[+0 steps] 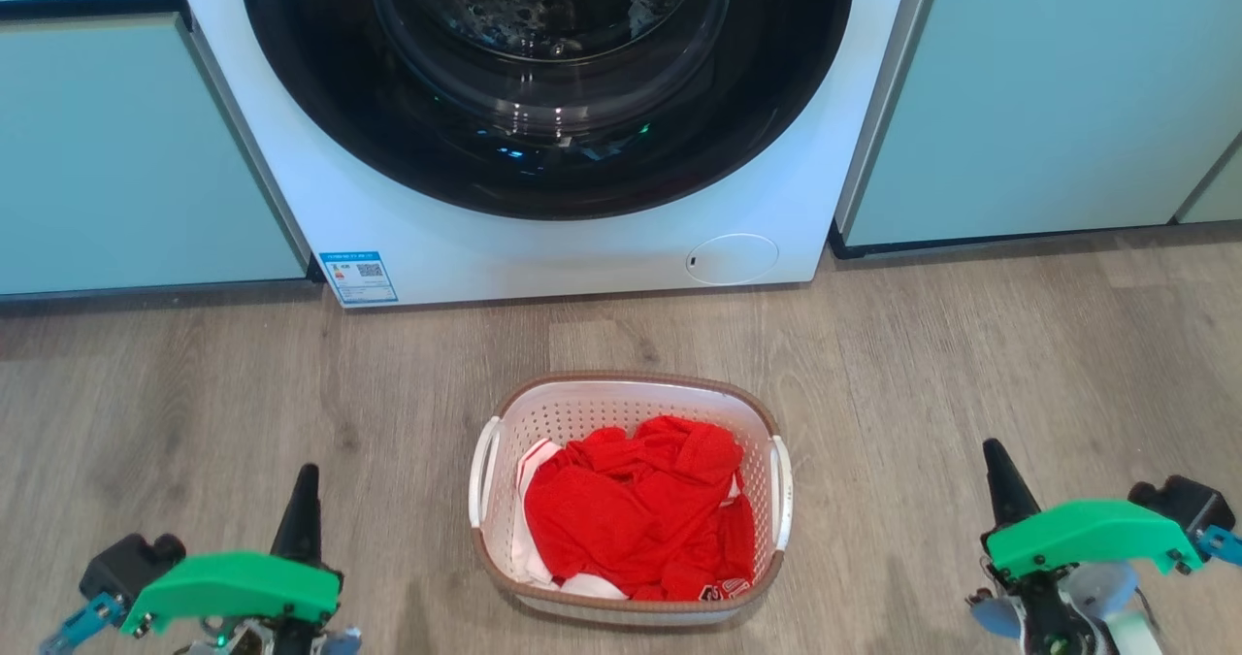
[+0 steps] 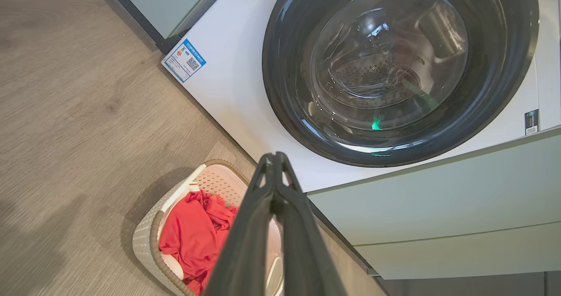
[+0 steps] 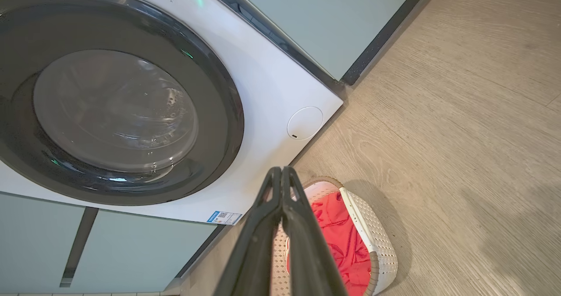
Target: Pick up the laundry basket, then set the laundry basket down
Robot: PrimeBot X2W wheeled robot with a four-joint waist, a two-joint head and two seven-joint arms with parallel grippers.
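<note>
Left gripper (image 1: 307, 485) at 7 o'clock, right gripper (image 1: 999, 471) at 5, both pinched shut and empty. Laundry basket (image 1: 621, 412) sits between them at 6, well apart from both. Likely light, stiffish plastic with soft red clothes (image 1: 640, 509) inside; take the side handles (image 1: 482, 471). Wood-look floor (image 1: 194, 393), washing machine (image 1: 543, 238) at 12.

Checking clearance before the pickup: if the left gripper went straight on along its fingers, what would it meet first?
Probably the white front of the washing machine, just below its door; the left gripper points there, though depth is unclear. The laundry basket lies off to its side.
</note>
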